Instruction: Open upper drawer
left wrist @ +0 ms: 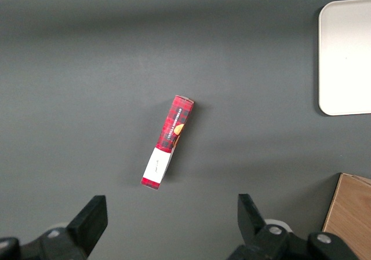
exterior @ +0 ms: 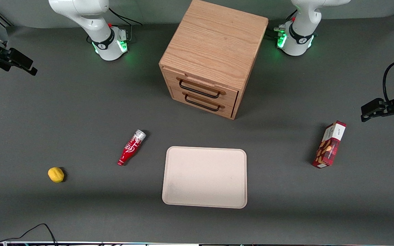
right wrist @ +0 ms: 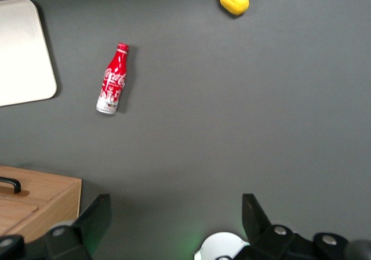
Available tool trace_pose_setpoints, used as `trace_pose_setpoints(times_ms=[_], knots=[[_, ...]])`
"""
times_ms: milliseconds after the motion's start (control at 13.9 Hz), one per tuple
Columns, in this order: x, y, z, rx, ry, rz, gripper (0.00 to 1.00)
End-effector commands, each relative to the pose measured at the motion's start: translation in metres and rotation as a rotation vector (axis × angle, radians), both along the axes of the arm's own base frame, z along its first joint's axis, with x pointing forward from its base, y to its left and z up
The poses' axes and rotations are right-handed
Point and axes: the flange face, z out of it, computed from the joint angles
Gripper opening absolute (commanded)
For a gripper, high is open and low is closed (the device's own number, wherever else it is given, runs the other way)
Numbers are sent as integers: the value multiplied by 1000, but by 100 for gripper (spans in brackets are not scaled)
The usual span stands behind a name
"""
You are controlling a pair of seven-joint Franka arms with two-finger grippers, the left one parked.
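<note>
Front view: upper drawer (exterior: 200, 88) shut; pincer (right wrist: 177, 219) spread, aloft.

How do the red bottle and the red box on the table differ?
The Coca-Cola bottle is round and lies on its side; the snack box is flat-sided and stands on a narrow edge. The bottle lies toward the working arm's end, the box toward the parked arm's. Both are red. The pincer hangs open, high above the table.

A red plaid snack box (left wrist: 167, 142) is seen lying flat on the grey table (left wrist: 87, 69), well apart from a cream tray (left wrist: 346, 57).
</note>
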Motion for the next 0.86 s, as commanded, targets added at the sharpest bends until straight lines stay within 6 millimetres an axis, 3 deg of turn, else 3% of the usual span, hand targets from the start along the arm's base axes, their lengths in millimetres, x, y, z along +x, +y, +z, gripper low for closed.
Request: trace_pose_setpoints(times_ms=[0,504,792], knots=[[-2,-2,4,-11,13,-19,100],[4,-11,9,-7,5,-32,100],[-1,8,16,-2,31,56,100]])
